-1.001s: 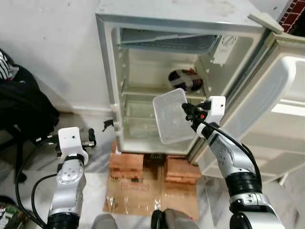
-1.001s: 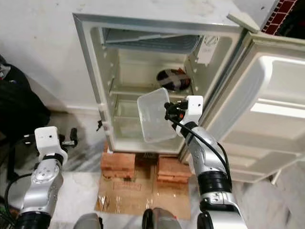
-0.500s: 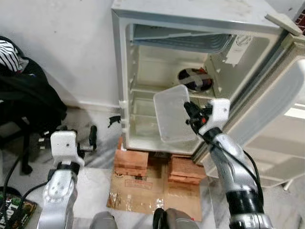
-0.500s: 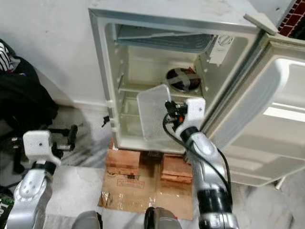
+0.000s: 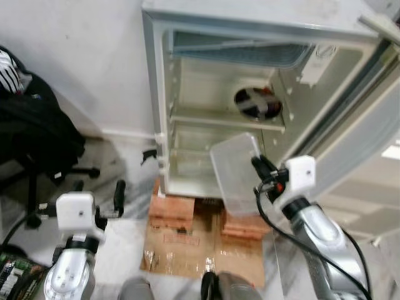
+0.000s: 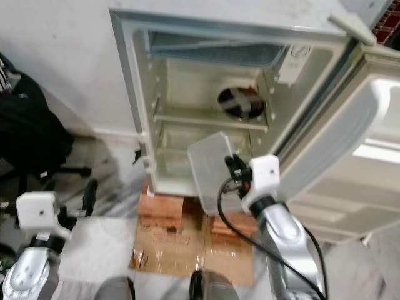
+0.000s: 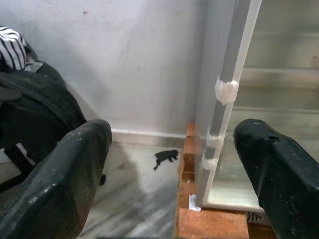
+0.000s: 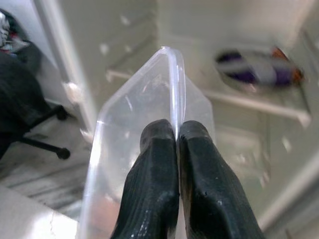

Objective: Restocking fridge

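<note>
The fridge shelf (image 5: 228, 120) carries a dark round item (image 5: 256, 103); bricks (image 5: 172, 211) rest on the floor (image 5: 125, 244).

Looks like a lived-in home room, not a fitted kitchen: small white fridge (image 5: 250, 112) with its door (image 6: 350, 156) open, propped on brick stacks (image 5: 172, 215) over flattened cardboard (image 5: 187, 250). Plain plaster wall (image 5: 81, 56), grey marble-look floor (image 5: 122, 165). Office chair (image 5: 37, 144) heaped with dark clothes stands beside it, brick wall corner (image 6: 389, 28) visible past the door.

Head stereo pair above open fridge (image 5: 250, 94)
</note>
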Controlling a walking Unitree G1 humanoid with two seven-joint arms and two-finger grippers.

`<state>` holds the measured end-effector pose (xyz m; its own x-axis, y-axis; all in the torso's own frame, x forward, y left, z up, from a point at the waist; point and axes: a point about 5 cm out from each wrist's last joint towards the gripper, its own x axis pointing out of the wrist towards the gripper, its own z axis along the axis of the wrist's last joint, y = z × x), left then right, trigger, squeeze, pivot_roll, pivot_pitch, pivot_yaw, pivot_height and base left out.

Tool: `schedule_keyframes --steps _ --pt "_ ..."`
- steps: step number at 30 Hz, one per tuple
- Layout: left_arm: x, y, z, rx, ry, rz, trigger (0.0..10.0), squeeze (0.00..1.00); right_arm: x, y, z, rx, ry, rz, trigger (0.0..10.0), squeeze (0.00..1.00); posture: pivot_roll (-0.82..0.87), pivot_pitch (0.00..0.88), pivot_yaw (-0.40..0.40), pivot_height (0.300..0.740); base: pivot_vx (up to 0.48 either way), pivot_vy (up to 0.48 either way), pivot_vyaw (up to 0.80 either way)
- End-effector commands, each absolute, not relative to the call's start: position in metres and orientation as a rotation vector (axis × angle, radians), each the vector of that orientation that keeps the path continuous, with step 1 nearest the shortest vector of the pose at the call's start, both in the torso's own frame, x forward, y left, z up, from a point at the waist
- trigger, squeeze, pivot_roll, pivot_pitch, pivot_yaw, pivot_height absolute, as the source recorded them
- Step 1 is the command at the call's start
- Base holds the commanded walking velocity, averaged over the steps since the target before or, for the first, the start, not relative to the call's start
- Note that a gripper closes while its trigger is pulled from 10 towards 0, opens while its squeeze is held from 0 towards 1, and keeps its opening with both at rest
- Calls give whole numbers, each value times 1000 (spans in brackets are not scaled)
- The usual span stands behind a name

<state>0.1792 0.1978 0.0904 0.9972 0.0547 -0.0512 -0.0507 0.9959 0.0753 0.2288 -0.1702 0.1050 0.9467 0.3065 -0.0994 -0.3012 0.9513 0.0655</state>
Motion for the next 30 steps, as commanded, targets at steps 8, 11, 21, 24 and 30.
schedule_keyframes --steps 8,11,21,24,30 --pt "186 196 98 74 30 19 10000 0 225 -165 114 54 99 350 10000 0 55 142 -70 740 0 0 0" --pt "189 197 101 75 17 12 10000 0 227 -162 115 69 92 340 10000 0 56 144 -65 740 183 0 0" --pt "192 198 97 54 31 25 10000 0 230 -159 111 81 104 368 10000 0 60 121 -74 740 342 0 0" --pt "193 197 96 50 32 23 10000 0 234 -159 112 69 95 380 10000 0 58 115 -75 740 439 0 0" --pt "199 196 96 45 26 20 10000 0 247 -157 114 65 89 400 10000 0 64 104 -83 740 439 0 0"
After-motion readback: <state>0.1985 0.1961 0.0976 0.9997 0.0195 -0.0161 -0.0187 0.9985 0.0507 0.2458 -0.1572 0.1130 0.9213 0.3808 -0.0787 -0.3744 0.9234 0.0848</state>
